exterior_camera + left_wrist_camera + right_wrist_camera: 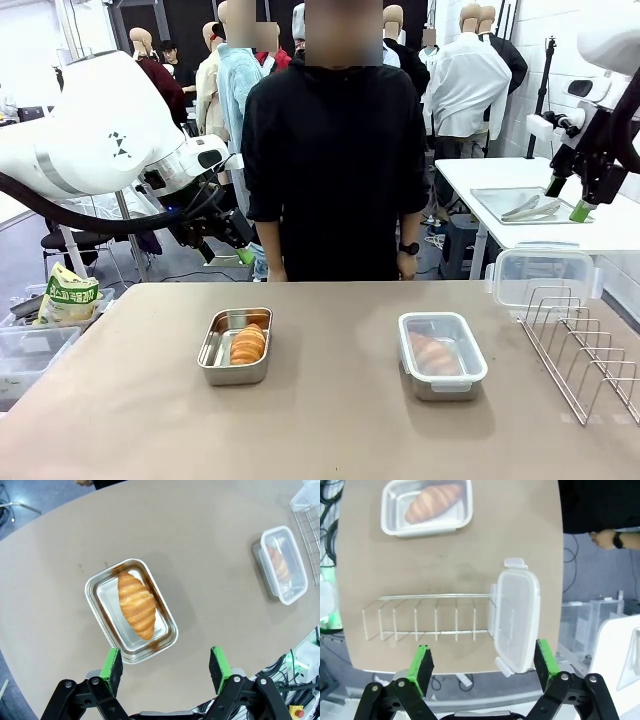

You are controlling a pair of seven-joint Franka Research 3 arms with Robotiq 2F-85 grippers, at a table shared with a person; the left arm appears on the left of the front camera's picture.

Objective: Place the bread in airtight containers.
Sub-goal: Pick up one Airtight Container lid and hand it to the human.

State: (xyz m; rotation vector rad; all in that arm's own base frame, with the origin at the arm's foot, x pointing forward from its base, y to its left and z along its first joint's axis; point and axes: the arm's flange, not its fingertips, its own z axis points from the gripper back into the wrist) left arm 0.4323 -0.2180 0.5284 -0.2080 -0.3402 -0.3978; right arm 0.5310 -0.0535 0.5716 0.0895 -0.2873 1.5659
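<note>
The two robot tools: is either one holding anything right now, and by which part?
Nothing is held. The left tool hangs open above the open tin with a croissant; the right tool hangs open above the spare lid.

Front camera facing across table (330, 420), both wrist cameras high, looking down

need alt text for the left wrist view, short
A golden-brown croissant lies in an open rectangular steel tin on a tan table, just beyond the open green-padded left gripper. Farther off, a second tin under a clear plastic lid holds another croissant.
</note>
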